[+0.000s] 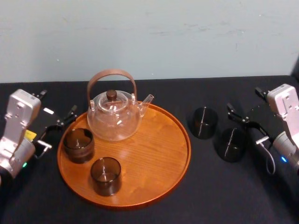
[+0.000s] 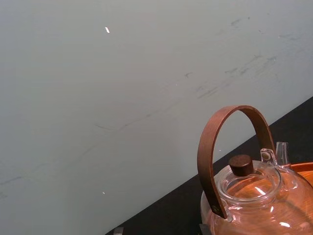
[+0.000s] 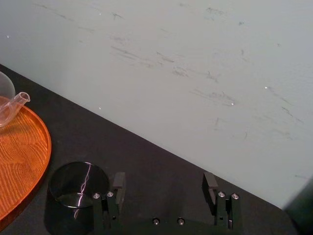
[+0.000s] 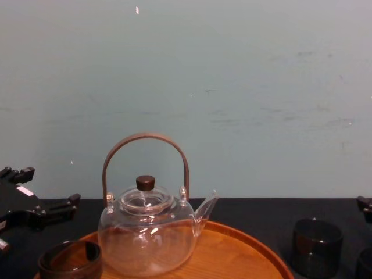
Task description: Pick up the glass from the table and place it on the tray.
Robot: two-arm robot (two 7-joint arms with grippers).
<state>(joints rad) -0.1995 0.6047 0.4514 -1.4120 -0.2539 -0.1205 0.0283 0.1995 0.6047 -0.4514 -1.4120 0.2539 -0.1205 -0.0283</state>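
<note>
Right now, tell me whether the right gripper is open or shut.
Open. The right gripper has its two fingers wide apart, with bare table between them and nothing held.

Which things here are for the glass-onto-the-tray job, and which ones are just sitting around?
For the job: far table glass, near table glass, tray, table, open right tool beside them.
Just sitting: teapot, left tray glass, front tray glass, left tool by the tray.

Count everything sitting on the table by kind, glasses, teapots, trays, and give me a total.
Dark glasses: 4, two on the tray, two on the table
Glass teapot: 1
Wooden tray: 1
Total: 6
</note>
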